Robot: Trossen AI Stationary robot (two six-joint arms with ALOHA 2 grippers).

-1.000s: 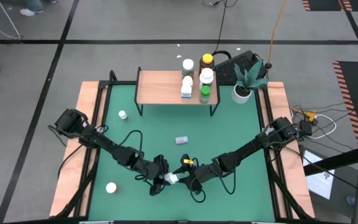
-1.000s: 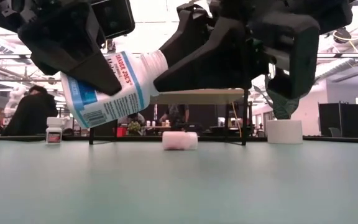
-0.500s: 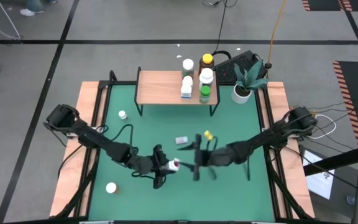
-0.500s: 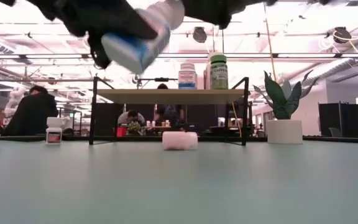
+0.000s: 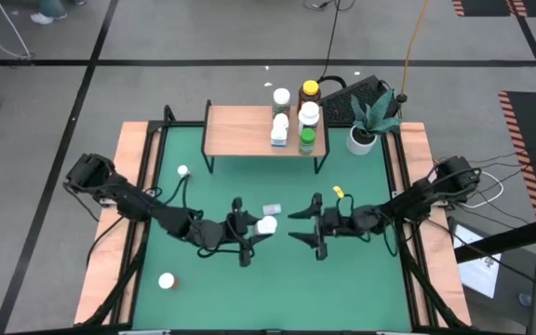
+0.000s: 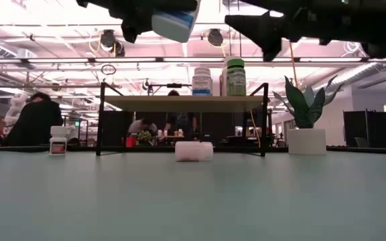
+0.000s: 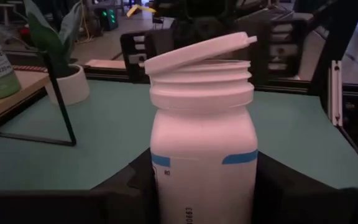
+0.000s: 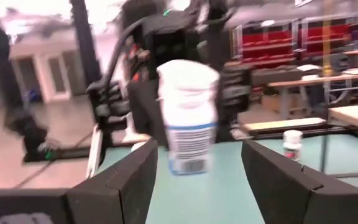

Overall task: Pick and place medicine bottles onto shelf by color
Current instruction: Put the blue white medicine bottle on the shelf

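My left gripper (image 5: 255, 230) is shut on a white medicine bottle (image 7: 202, 143) with a blue-edged label. The bottle is high above the green table's middle, and its white cap (image 7: 197, 53) sits askew on the neck. My right gripper (image 5: 298, 224) stands open a little to the bottle's right, facing it, with nothing between its fingers (image 8: 123, 180). The light-wood shelf (image 5: 245, 130) stands at the far edge, with several bottles (image 5: 291, 116) upright on its right end. My left gripper pinches the bottle's lower body (image 7: 166, 180) between its two fingers (image 7: 126, 190), one on each side. The fingers come about level from the table's left. The bottle stands upright in the hold, cap up, lifted clear of the table.
A small pale bottle (image 5: 272, 210) lies on its side just beyond the grippers. A small white bottle (image 5: 183, 171) stands far left and a brown one with a white cap near left. A potted plant (image 5: 361, 140) stands right of the shelf. People sit beyond the table.
My right gripper has let go of the bottle's cap end and drawn back toward the table's right and far edges. My left gripper has risen and gone toward the far edge with the bottle. The bottle has turned from slanting to upright.
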